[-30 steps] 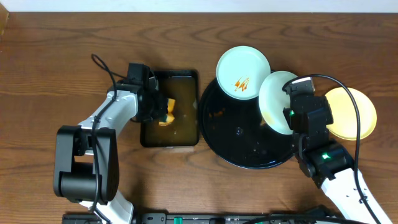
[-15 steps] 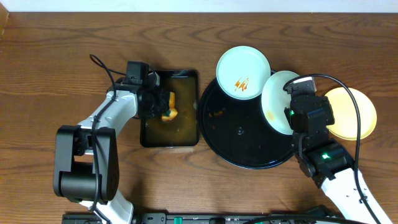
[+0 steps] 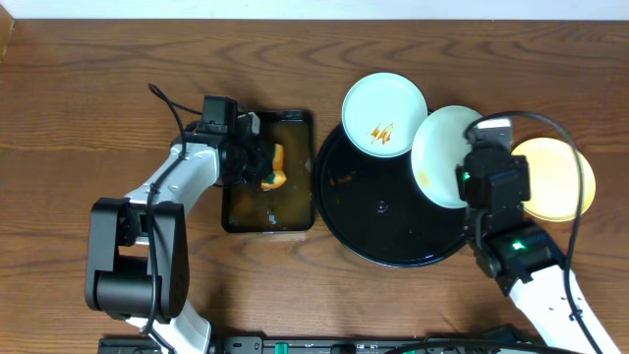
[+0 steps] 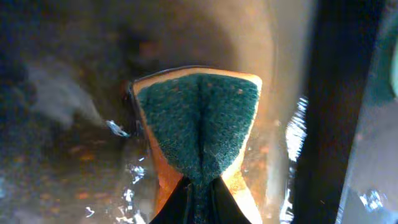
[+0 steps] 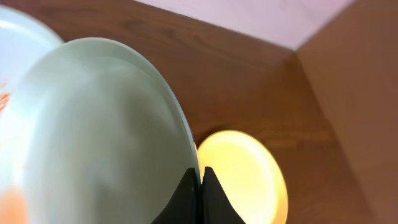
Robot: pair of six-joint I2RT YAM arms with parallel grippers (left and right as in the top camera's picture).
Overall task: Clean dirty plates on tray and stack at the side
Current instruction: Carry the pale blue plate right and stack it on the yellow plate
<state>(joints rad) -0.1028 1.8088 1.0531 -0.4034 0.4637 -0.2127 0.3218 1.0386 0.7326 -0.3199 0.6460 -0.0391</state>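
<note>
The round black tray lies right of centre. One pale plate with an orange smear rests on its far rim. My right gripper is shut on the rim of a second pale plate, held tilted over the tray's right side; the plate also shows in the right wrist view, pinched between the fingertips. The cream-yellow plate lies on the table right of the tray, and shows in the right wrist view. My left gripper is shut on a yellow-green sponge over the pan.
A rectangular black pan of brownish water sits left of the tray. The pan's dark wall is close on the sponge's right. A black cable loops over the right arm. A wall runs behind the table's far edge.
The left gripper has moved the sponge a little right. The right gripper has shifted the pale plate slightly right and farther back.
</note>
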